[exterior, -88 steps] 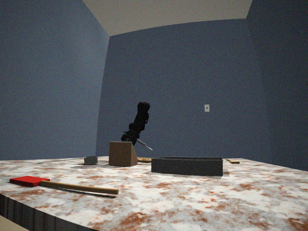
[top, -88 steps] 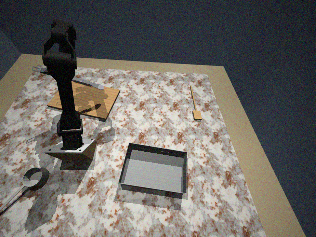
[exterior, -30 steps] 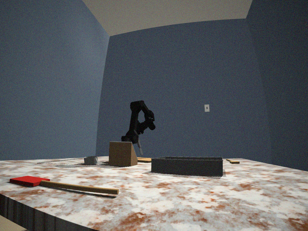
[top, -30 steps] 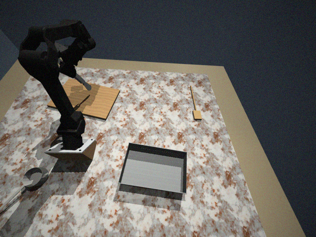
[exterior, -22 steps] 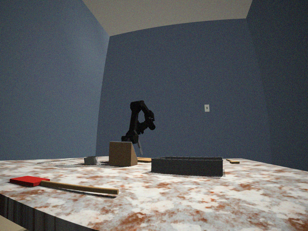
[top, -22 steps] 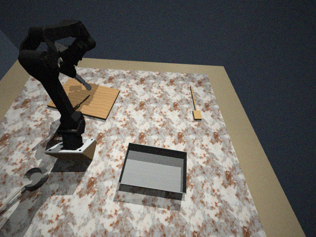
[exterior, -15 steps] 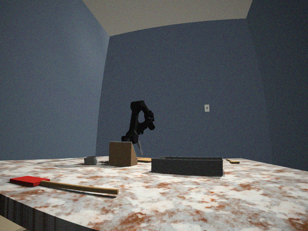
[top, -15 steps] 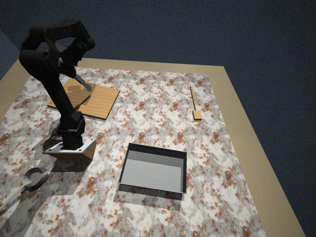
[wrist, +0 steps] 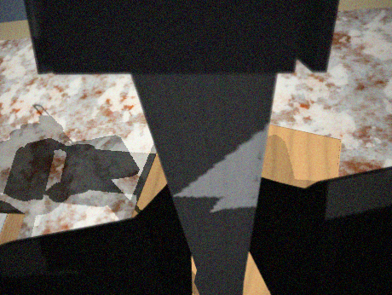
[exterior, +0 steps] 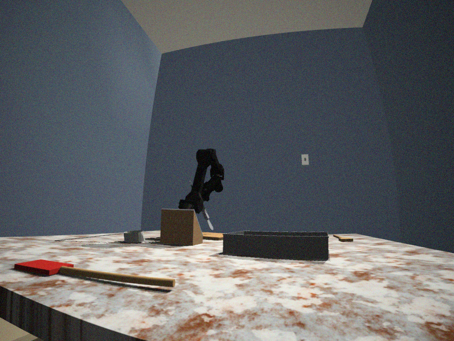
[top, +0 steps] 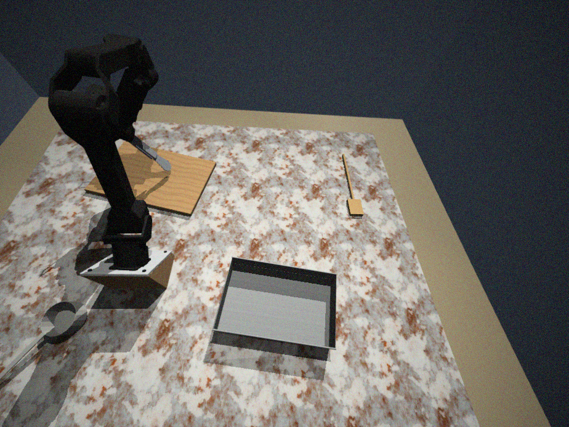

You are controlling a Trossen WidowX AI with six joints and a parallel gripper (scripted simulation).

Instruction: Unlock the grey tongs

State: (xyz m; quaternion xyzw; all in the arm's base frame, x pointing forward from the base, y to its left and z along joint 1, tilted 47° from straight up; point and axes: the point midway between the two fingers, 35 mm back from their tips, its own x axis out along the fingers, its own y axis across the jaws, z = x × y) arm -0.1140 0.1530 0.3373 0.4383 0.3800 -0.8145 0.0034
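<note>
- One gripper point(top: 127, 133) point(exterior: 204, 200) point(wrist: 200, 177), pinching grey tongs point(top: 154, 155) point(exterior: 208, 220) point(wrist: 217, 166), upper left from above.
- Possible fault: tilted squeeze, lock uncleared.
- Possible fault: high release, bounce off wooden board point(top: 193, 183) point(exterior: 212, 236) point(wrist: 315, 158).

Red-headed tool point(exterior: 44, 267) (wooden handle).

Rust-blotched white marble-look tabletop point(top: 276, 220) point(exterior: 256, 293) point(wrist: 362, 85).

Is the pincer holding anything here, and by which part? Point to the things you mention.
Yes, the grey tongs point(top: 158, 160) point(exterior: 208, 219) point(wrist: 213, 170), gripped partway along their length, tips slanting down; the exact spot is hidden.
</note>
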